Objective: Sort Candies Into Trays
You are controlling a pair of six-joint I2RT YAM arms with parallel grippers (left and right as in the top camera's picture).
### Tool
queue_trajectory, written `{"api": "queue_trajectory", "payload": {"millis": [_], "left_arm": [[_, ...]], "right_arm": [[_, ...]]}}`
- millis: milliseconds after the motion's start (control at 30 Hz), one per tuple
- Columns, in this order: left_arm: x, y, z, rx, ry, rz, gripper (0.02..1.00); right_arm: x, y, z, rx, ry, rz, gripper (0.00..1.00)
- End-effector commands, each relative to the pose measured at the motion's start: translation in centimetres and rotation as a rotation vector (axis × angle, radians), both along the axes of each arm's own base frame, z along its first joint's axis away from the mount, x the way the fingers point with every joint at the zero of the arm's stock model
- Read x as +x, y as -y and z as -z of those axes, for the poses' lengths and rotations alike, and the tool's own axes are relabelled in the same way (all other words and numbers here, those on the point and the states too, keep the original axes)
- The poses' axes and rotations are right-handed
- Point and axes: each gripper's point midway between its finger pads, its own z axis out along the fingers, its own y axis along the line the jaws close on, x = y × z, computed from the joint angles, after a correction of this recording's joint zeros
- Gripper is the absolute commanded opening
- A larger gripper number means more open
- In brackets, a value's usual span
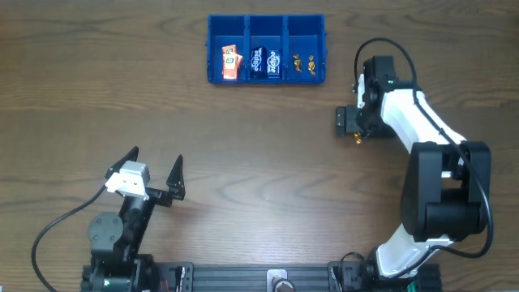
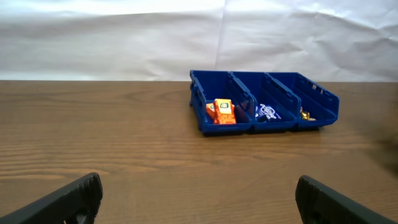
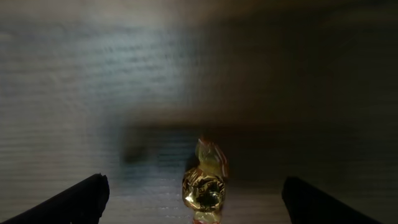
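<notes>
**Spread right gripper (image 3: 196, 204) around gold candy (image 3: 204, 185)**

The right gripper sits low over the counter (image 1: 259, 154). The gold candy lies on the counter between its fingers, touching neither. The left gripper (image 2: 199, 200) is spread too, well apart from the blue tray (image 1: 266, 19).

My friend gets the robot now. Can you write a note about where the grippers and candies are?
Left gripper: open, empty, near its base.
Right gripper: open, fingers either side of a loose gold candy on the table, right of the tray.
Done: orange candies in the left compartment, blue candy in the middle one, gold candies in the right one.
Left: grip the loose gold candy and drop it in the right compartment.
</notes>
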Motion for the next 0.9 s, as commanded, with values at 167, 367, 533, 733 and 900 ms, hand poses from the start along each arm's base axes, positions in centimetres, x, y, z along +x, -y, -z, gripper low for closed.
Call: {"api": "queue_trajectory", "payload": {"millis": [167,367,533,733,900], "left_arm": [[-0.12,0.31,1.6,0.015,-0.042,0.019,0.998],[-0.12,0.31,1.6,0.015,-0.042,0.019,0.996],[-0.12,0.3,1.6,0.015,-0.042,0.018,0.996],[-0.12,0.3,1.6,0.015,-0.042,0.018,0.998],[-0.12,0.31,1.6,0.015,-0.042,0.019,0.998]], "right_arm": [[-0.91,0.47,1.37,-0.005,-0.029,-0.006,0.869],[-0.56,0.48,1.45,-0.005,-0.016,-0.006,0.831],[-0.37,0.51,1.8,-0.005,-0.015,-0.004,0.798],[-0.32,0.65,2.1,-0.005,-0.017,-0.001,0.713],[-0.35,0.63,2.11,-0.005,-0.019,-0.001,0.529]]}}
